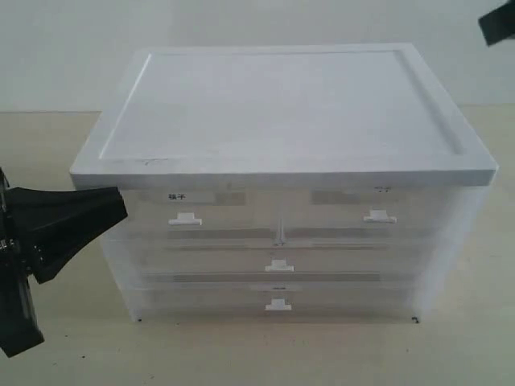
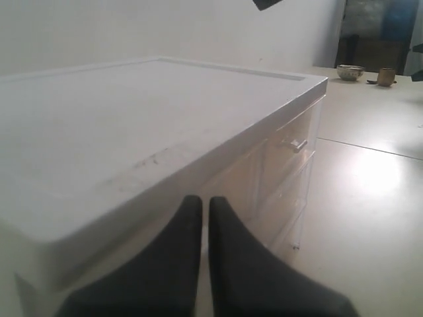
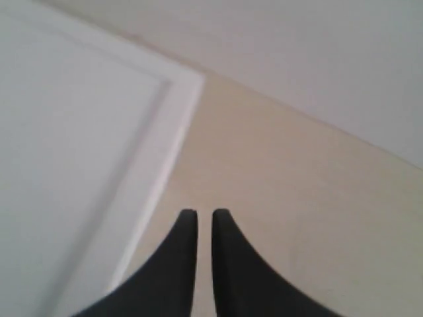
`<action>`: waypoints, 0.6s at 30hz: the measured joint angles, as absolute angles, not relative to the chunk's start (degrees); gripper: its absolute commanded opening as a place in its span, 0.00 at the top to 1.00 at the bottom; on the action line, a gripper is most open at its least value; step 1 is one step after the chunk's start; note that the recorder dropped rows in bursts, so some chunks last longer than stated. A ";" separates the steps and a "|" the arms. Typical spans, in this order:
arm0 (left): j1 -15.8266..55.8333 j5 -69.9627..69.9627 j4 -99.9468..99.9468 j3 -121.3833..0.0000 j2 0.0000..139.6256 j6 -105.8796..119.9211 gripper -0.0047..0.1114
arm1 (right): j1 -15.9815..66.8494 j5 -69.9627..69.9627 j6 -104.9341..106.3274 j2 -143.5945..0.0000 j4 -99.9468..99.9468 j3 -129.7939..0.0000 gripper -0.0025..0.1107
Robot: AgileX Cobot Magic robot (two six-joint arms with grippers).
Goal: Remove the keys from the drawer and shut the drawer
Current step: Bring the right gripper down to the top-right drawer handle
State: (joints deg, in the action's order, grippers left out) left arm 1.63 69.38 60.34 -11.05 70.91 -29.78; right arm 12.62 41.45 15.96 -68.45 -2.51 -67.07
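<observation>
A white-topped cabinet (image 1: pixel 282 104) of translucent drawers stands on the table. The drawer (image 1: pixel 378 216) is the top right one, with a faint label and a small white pull tab, and it is pushed in. Its tab (image 2: pixel 297 144) also shows in the left wrist view. The keys are hidden. My left gripper (image 1: pixel 121 211) hangs shut at the cabinet's front left corner, level with the top drawers; its fingertips (image 2: pixel 192 201) hold nothing. My right gripper (image 1: pixel 495 24) is high at the cabinet's right side, shut and empty (image 3: pixel 204 212).
The top left drawer (image 1: pixel 185 219) carries a pale label with dark writing. Two full-width drawers (image 1: pixel 279 265) (image 1: pixel 278 304) lie below. A bowl (image 2: pixel 350 71) and a cup (image 2: pixel 386 76) stand far off on the table (image 3: pixel 297 198).
</observation>
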 measured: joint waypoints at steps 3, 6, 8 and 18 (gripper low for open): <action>1.63 69.38 60.58 -11.05 70.91 -29.78 0.92 | 12.62 47.25 30.12 -67.85 10.57 -67.21 0.78; 1.63 69.38 60.81 -11.05 70.91 -29.78 0.92 | 15.23 51.16 38.68 -66.88 17.17 -67.21 0.75; 1.63 69.38 60.81 -11.05 70.91 -29.65 0.92 | 19.33 52.23 43.07 -66.22 18.85 -66.47 0.75; 1.72 69.38 60.96 -11.05 70.91 -28.89 0.92 | 46.43 46.22 42.48 -65.31 -6.86 -55.22 0.75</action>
